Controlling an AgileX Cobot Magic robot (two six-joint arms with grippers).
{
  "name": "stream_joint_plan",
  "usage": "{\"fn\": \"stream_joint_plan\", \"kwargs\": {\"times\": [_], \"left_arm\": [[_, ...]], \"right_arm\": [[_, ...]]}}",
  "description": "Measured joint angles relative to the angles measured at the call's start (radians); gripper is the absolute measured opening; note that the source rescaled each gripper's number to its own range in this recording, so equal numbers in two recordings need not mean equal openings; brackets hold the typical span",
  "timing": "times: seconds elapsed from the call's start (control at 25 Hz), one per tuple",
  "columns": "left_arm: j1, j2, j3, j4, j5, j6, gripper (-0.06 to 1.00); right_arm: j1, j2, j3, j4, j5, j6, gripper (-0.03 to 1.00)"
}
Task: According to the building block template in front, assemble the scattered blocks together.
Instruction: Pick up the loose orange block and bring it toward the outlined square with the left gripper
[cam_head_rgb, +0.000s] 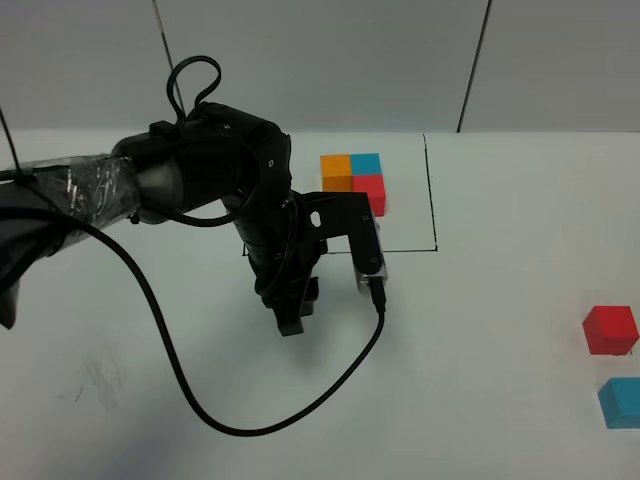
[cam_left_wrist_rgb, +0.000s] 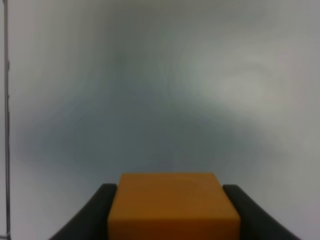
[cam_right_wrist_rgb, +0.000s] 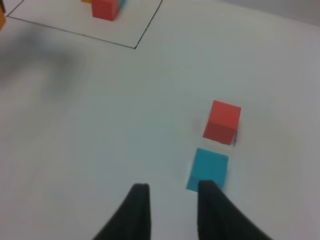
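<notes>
A: While left end effector (cam_head_rgb: 291, 318) is clenched on orange cube (cam_left_wrist_rgb: 172, 205), just near of the template (cam_head_rgb: 355, 180) frame, what's the handling risk?
B: Low, I'd judge. Cubes look light, rigid and matte, so little slip. Take opposite flat faces, centred. It has that now, one finger each side.
A: Count?
B: Loose: three. Orange cube held. One red cube (cam_head_rgb: 610, 330) and one teal cube (cam_head_rgb: 620, 402) sit on the counter (cam_head_rgb: 480, 330) at right, apart, teal nearer. Template: three, touching, in an L.
A: Right end effector (cam_right_wrist_rgb: 172, 200)?
B: Released, empty, well above the counter.
</notes>
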Motion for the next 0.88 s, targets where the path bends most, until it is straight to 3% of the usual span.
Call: {"fn": "stream_joint_plan", "kwargs": {"times": [0.24, 0.88], "left_arm": [[-0.001, 0.054, -0.010, -0.083, -0.064, 0.093, 0.00], [-0.001, 0.138, -0.012, -0.085, -0.095, 0.128, 0.00]], "right_arm": [[0.000, 0.000, 0.000, 0.000, 0.000, 0.000, 0.00], [0.000, -0.001, 0.000, 0.000, 0.000, 0.000, 0.00]]}}
